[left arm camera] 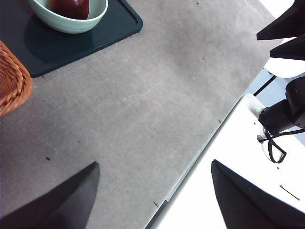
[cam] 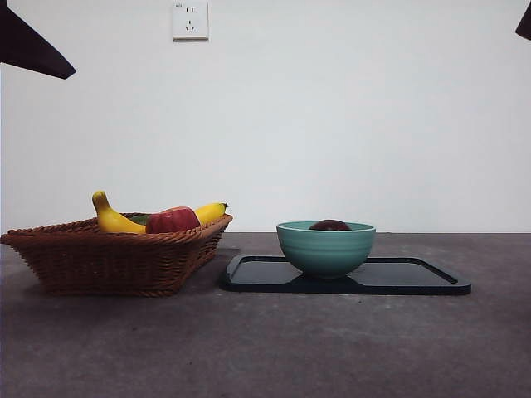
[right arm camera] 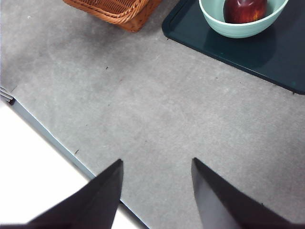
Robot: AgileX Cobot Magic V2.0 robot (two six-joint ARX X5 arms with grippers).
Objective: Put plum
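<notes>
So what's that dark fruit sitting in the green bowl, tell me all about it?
The plum is round, smooth and glossy, deep maroon with a pale shine on top. It lies inside the teal bowl, its top just showing above the rim in the front view. The bowl stands on a dark tray. Neither gripper touches it.

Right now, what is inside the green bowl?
The plum sits alone inside the bowl, which stands on the dark tray. From the front only its top shows above the rim; the bowl's bottom under the plum is covered.
</notes>
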